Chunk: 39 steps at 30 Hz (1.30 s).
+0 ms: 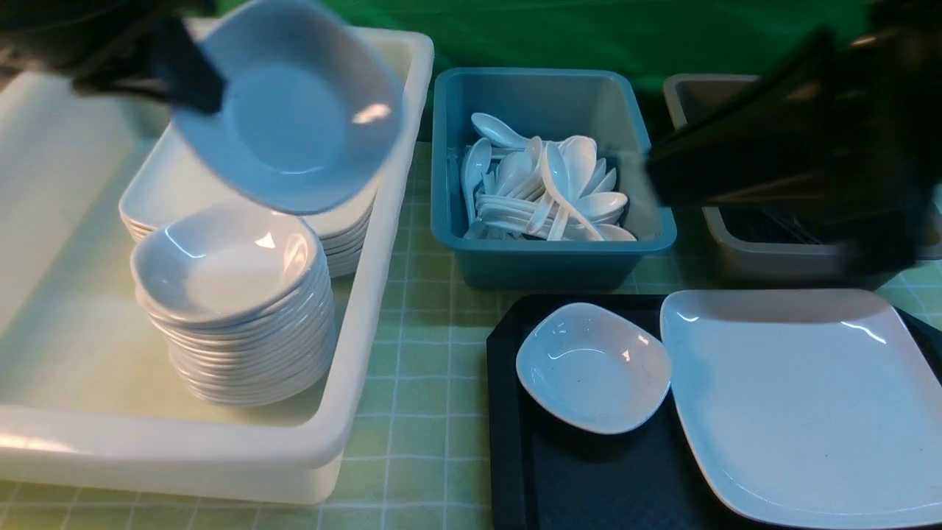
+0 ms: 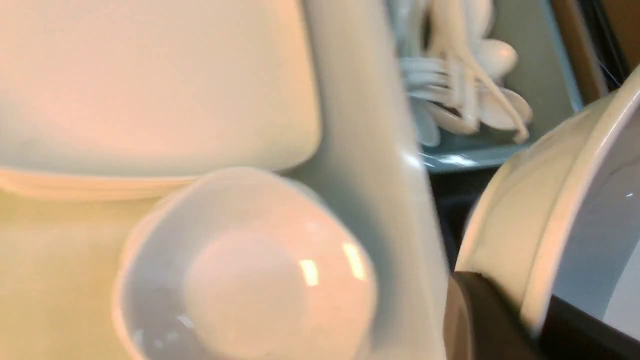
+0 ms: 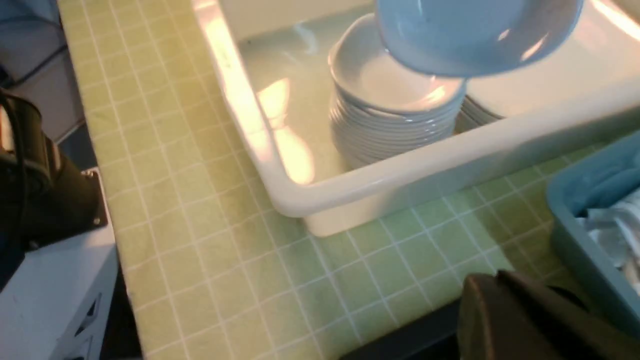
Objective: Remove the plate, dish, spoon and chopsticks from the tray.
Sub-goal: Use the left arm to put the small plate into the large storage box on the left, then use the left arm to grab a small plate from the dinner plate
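The robot's left end effector (image 1: 210,92) is closed on the rim of a small white dish (image 1: 294,110), holding it tilted in the air above a large white bin (image 1: 375,258). Inside the bin, a tall stack of small white dishes (image 1: 235,309) stands in front of a stack of square white plates (image 1: 346,228). To the right of the bin, a teal bin (image 1: 552,269) holds a heap of white spoons (image 1: 559,177). Farther right, partly hidden by the dark, blurred right arm, is a brown bin (image 1: 773,258) with thin dark sticks (image 1: 780,224) inside. The right end effector (image 3: 505,310) is shut, with nothing visible in its grip. In front of these two bins, on a worktop (image 1: 412,412) with a green checked covering, lies the black tray (image 1: 603,486). On it are another small dish (image 1: 595,368) and, just right of it, the large square plate (image 1: 802,405)
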Tool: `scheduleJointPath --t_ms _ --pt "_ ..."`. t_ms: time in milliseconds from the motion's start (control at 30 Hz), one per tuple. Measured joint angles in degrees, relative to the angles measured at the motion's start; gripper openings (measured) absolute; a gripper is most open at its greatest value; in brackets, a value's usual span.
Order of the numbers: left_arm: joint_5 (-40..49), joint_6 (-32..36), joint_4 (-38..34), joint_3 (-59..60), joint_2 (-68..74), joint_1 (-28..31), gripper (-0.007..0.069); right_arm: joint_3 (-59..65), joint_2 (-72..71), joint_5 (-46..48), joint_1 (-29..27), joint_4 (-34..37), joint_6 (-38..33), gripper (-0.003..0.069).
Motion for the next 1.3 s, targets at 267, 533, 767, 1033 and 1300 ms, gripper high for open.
scheduleJointPath --t_ms 267,533,767,1033,1300 --pt "-10.5 0.6 -7.1 14.5 0.4 9.5 0.0008 -10.4 13.6 -0.3 6.2 -0.9 1.5 0.0001" --pt "-8.9 0.6 -6.6 19.0 1.7 9.5 0.0094 -13.8 15.6 0.3 6.7 -1.0 2.8 0.0001" --pt "-2.3 -0.5 0.3 15.7 0.1 9.5 0.0374 -13.9 15.4 2.5 6.8 -10.5 8.5 0.0001" --pt "2.3 -4.2 4.9 8.0 -7.7 4.0 0.0364 -13.0 11.1 9.9 4.3 -33.9 20.2 0.0001" --pt "-1.1 -2.8 6.8 7.5 -2.5 -30.4 0.0000 1.3 2.4 10.5 -12.3 -36.0 23.5 0.0001"
